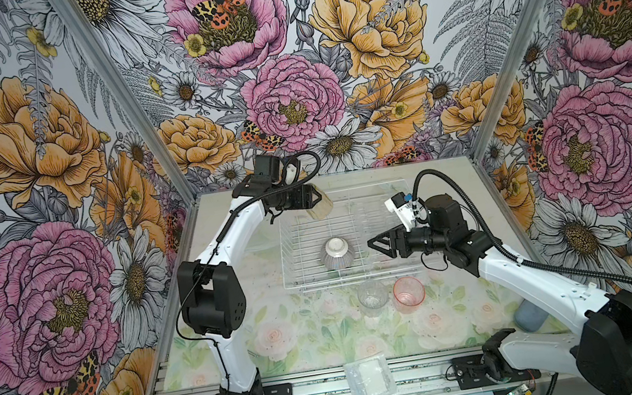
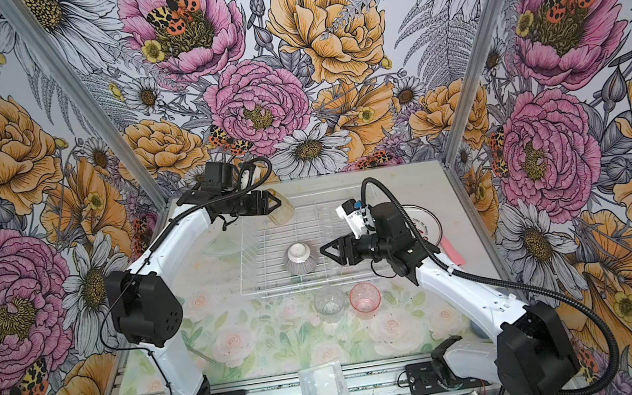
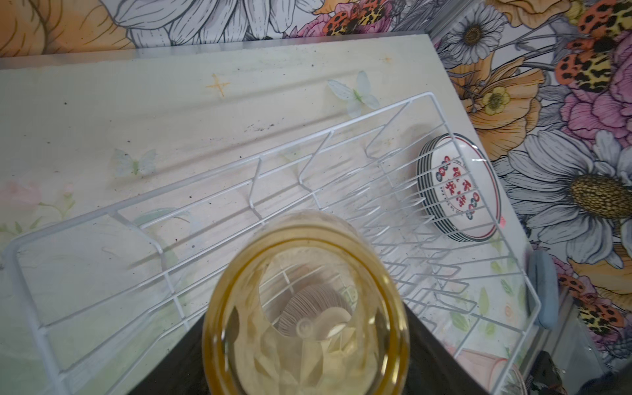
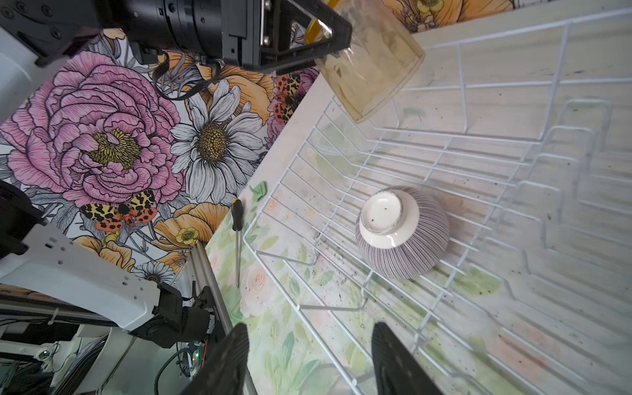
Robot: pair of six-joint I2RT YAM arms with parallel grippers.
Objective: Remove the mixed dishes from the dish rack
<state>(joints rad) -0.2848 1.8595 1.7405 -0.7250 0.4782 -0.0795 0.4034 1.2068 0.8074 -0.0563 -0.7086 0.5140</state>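
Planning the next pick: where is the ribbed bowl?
In both top views the ribbed bowl sits upside down inside the dish rack, toward its front edge, left of the right end effector.

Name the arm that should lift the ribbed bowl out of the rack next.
Right, likely. The right gripper is open, empty and aimed at the bowl in the dish rack; the left gripper holds the yellow tumbler over the far corner.

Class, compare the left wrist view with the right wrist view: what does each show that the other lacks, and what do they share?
Only the left wrist view shows the stacked plates outside the dish rack. Only the right wrist view shows the screwdriver lying beside the rack. Both show the yellow tumbler and the dish rack.
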